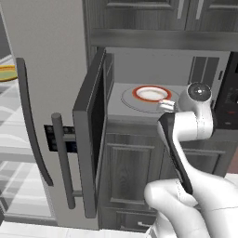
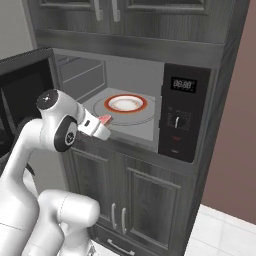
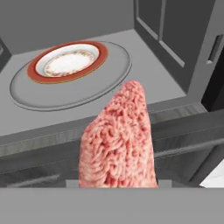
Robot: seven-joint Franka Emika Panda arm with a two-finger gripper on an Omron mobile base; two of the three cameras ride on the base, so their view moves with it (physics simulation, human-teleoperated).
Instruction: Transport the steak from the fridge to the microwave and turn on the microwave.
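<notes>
- left base view: white arm's gripper [image 1: 166,105] sits at the front of the wide black microwave [image 1: 100,139], door swung open to the left, next to the tall light-grey fridge [image 1: 46,69].
- right base view: jaws partly closed on the pinkish-red steak slab [image 2: 105,119], just near of the red-ringed white turntable plate [image 2: 125,104].
- hand view: steak [image 3: 119,142] fills the near middle, plate [image 3: 68,61] further in, far left.

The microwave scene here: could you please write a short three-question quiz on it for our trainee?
1. True or false: the microwave door stands open.
2. What does the gripper hold? A) a cup B) the steak C) nothing
3. Fill in: the red-ringed plate lies on the ____ inside the microwave.

Key: 1 true; 2 B, with the steak still outside the cavity, short of the plate; 3 turntable.
</notes>
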